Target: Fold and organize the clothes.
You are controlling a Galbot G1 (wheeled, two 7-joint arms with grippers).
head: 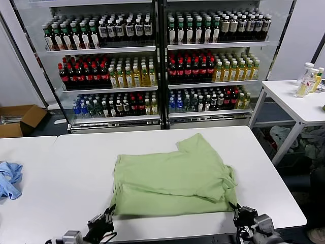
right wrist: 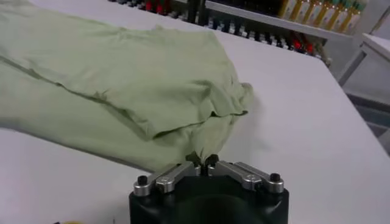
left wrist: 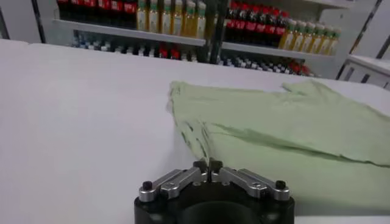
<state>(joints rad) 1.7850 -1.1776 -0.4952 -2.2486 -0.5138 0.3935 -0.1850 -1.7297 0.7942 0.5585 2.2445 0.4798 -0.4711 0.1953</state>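
- My left gripper (left wrist: 208,165) has its jaws pressed together on cloth, at the near edge of the surface (head: 76,162), at the polo shirt's near-left corner.
- My right gripper (right wrist: 203,162) sits at the near-right corner; jaws narrow, tips at the hem, and I cannot tell whether cloth is pinched.
- The shirt lies directly ahead of both jaws, each about equally near its own corner.
- Its long axis runs left to right across the surface (folded once, I judge), one sleeve pointing away towards the drinks shelves (head: 157,61).
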